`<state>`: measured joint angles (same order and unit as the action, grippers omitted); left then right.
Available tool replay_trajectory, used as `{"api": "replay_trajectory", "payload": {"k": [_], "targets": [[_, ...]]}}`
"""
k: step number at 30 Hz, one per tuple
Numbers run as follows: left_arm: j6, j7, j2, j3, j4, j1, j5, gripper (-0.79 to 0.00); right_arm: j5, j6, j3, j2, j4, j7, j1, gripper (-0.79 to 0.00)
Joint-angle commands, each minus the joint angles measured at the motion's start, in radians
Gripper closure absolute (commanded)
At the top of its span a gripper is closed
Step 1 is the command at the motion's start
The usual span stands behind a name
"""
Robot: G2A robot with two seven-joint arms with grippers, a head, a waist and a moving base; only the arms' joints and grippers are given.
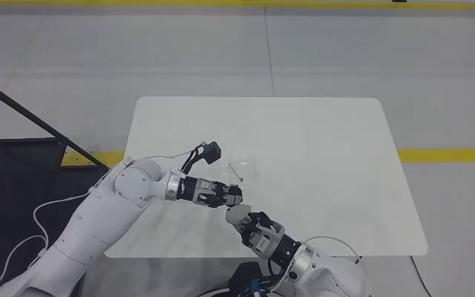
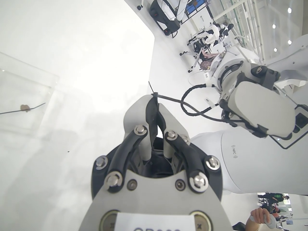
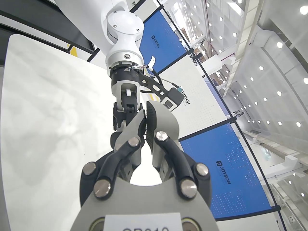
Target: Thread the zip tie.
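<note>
We are looking at a thin black plastic zip tie (image 2: 168, 98) held in the air above the near part of a white worktop (image 1: 319, 148). The left gripper (image 2: 154, 100) is pinching it at what looks like its small head, fingers clenched. The right gripper (image 3: 145, 119) is facing it, just beside, fingers pressed together. Whether the strap is lying between them we cannot tell.

We are judging the zip tie light, springy and slick, best taken close to its tip for aiming.

Farther off, a clear plastic bag (image 1: 243, 169) is holding another dark strip (image 2: 36, 106). White labels (image 2: 154, 222) on the grippers and blue panels (image 3: 216, 169) are carrying print. The zip tie is showing none.
</note>
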<state>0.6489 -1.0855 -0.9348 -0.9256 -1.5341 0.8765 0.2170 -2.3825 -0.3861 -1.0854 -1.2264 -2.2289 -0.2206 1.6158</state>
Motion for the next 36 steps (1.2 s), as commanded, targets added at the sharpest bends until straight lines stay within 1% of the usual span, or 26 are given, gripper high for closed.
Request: {"api": "replay_trajectory", "payload": {"k": [1,6,12,21,36], "targets": [[0.003,0.005,0.000,-0.004,-0.004,0.002,-0.013,0.000,0.000,-0.003,0.003,0.001,0.000,0.006,-0.003,0.000],[0.005,0.025,0.001,-0.013,-0.012,0.011,-0.037,0.000,0.004,-0.010,0.009,0.003,0.002,0.018,-0.010,0.000],[0.023,0.074,0.005,-0.039,-0.032,0.030,-0.088,0.000,0.009,-0.013,0.013,0.007,0.002,0.024,-0.015,0.000],[0.019,0.187,0.013,-0.084,-0.103,0.088,-0.242,0.000,0.012,-0.019,0.020,0.012,0.002,0.040,-0.021,0.000],[0.005,0.333,0.021,-0.135,-0.212,0.174,-0.474,0.000,0.019,-0.012,0.037,0.015,0.011,0.087,-0.040,0.000]]}}
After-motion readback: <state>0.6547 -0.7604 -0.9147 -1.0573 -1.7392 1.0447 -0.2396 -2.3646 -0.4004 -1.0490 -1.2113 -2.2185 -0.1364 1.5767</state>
